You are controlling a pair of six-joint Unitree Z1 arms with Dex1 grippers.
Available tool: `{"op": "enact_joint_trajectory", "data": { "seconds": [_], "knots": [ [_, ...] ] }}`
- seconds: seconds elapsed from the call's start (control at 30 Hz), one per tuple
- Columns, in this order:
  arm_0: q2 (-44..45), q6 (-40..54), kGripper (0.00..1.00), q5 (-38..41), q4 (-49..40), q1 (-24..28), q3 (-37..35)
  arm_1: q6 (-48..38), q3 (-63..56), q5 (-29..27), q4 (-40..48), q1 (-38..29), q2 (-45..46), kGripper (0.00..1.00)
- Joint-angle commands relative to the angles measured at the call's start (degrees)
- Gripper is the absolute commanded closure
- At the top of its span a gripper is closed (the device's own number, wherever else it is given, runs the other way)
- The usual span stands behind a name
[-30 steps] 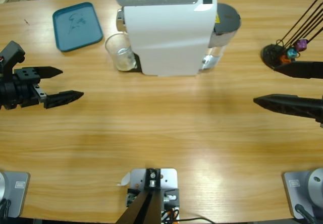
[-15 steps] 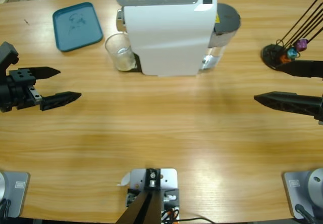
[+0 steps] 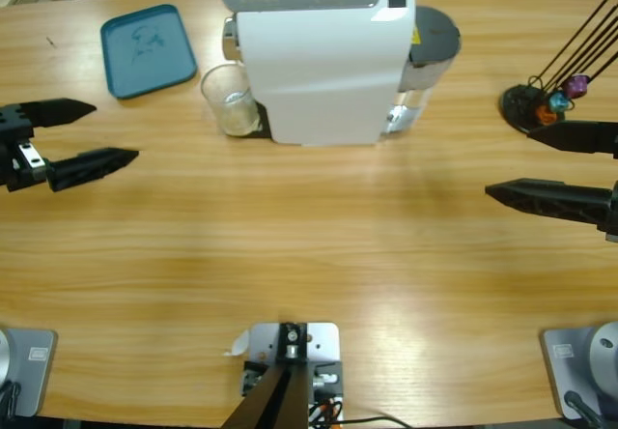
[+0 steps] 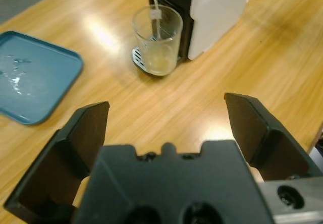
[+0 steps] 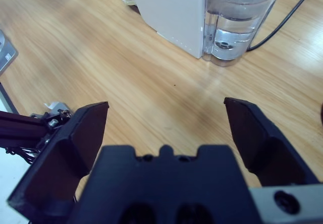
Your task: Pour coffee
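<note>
Glass (image 3: 230, 100) holding shallow coffee (image 4: 159, 62) stands at the machine (image 3: 323, 60), beside the tray (image 3: 148, 49). Left gripper (image 3: 101, 135) and right gripper (image 3: 510, 163) both spread, empty, well apart; capsule stand (image 3: 536, 103) near right.

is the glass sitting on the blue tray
No, the glass stands on the coffee machine's drip grate, apart from the blue tray.

Overhead looks down; wrist views share coffee machine (image 3: 323, 62).

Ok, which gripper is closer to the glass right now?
The left gripper, open at the table's left edge near the teal tray. The glass lies far from the right gripper.
</note>
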State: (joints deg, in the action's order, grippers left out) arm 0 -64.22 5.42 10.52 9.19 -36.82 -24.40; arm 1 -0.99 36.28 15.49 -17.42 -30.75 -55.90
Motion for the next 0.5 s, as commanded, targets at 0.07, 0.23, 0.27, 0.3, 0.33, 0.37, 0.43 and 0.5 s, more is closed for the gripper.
{"op": "enact_joint_trajectory", "data": {
  "seconds": [0.07,0.23,0.27,0.3,0.33,0.37,0.43,0.5],
  "knots": [
    [9.53,-0.22,0.000,1.33,-2.56,3.28,0.06,-0.77,-1.91,-1.43,0.72,0.52,-0.74,0.000],
    [13.82,0.20,0.000,1.48,-5.06,3.42,1.39,-0.89,-1.91,-1.52,0.72,0.52,-0.86,0.000],
    [13.64,0.27,0.000,1.92,-5.07,3.42,1.11,-0.98,-1.91,-1.59,0.72,0.52,-0.93,0.000],
    [13.13,0.33,0.000,2.56,-5.09,3.42,0.69,-1.03,-1.91,-1.61,0.72,0.52,-1.02,0.000],
    [13.01,0.55,0.000,3.12,-5.06,3.42,0.30,-1.03,-1.91,-1.61,0.72,0.52,-1.14,0.000],
    [13.13,0.80,0.000,2.87,-4.99,3.42,0.02,-1.03,-1.91,-1.61,0.72,0.52,-1.36,0.000],
    [11.64,0.66,0.000,-0.38,-5.16,3.42,-1.46,-1.03,-1.91,-1.61,0.72,0.52,-1.57,0.000],
    [9.55,0.78,0.000,-1.38,-5.32,3.32,-1.68,-1.05,-1.91,-1.61,0.72,0.52,-1.50,0.000]
  ]
}}
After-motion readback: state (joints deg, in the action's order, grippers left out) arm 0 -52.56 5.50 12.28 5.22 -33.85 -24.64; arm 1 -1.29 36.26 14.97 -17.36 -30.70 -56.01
